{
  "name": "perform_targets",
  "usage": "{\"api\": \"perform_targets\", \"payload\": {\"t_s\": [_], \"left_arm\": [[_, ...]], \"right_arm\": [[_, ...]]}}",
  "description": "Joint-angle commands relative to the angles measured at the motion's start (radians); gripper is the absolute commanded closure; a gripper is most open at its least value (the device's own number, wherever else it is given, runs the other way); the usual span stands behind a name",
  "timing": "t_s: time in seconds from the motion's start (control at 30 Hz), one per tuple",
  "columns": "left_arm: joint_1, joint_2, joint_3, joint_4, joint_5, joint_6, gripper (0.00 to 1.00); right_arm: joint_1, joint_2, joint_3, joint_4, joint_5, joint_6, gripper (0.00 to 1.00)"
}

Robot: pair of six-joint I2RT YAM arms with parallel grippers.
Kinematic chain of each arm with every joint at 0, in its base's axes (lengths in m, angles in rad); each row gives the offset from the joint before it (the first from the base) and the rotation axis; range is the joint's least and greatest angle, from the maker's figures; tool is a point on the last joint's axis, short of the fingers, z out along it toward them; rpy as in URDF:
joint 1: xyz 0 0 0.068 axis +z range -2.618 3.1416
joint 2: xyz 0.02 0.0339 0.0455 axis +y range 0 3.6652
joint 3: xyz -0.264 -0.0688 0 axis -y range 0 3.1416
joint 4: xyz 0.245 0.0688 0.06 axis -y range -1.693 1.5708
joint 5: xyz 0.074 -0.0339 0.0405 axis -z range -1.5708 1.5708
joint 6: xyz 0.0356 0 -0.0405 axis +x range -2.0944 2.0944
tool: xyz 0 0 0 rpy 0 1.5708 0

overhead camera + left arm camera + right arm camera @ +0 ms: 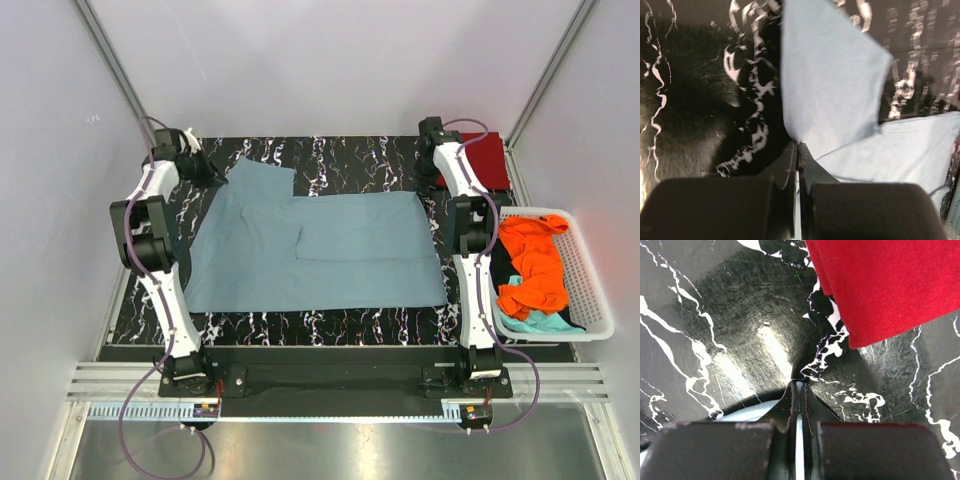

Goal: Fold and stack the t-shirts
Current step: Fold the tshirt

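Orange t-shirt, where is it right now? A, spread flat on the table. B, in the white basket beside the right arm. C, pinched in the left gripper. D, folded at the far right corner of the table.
B: the orange t-shirt lies crumpled in the white basket over a teal t-shirt; the one spread flat is the grey-blue t-shirt.

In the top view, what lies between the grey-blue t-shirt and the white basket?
The right arm stands between the grey-blue t-shirt and the white basket, above the marbled table. The top view shows it.
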Motion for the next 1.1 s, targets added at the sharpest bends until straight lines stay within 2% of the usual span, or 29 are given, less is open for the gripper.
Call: {"api": "perform_targets", "payload": {"t_s": [0.0, 0.33, 0.73, 1.07], "left_arm": [[-0.005, -0.115, -0.014, 0.050, -0.016, 0.002, 1.00], [-0.003, -0.203, -0.145, 0.050, -0.027, 0.023, 1.00], [0.015, -0.356, -0.317, 0.034, -0.129, 0.065, 1.00], [0.035, -0.454, -0.434, 0.028, -0.182, 0.071, 1.00]], "right_arm": [[-0.007, -0.110, 0.024, -0.012, 0.014, -0.062, 1.00], [-0.006, -0.273, -0.138, 0.003, 0.041, -0.065, 1.00], [-0.006, -0.495, -0.523, 0.114, 0.012, -0.058, 1.00], [-0.006, -0.613, -0.731, 0.172, 0.000, -0.067, 1.00]]}}
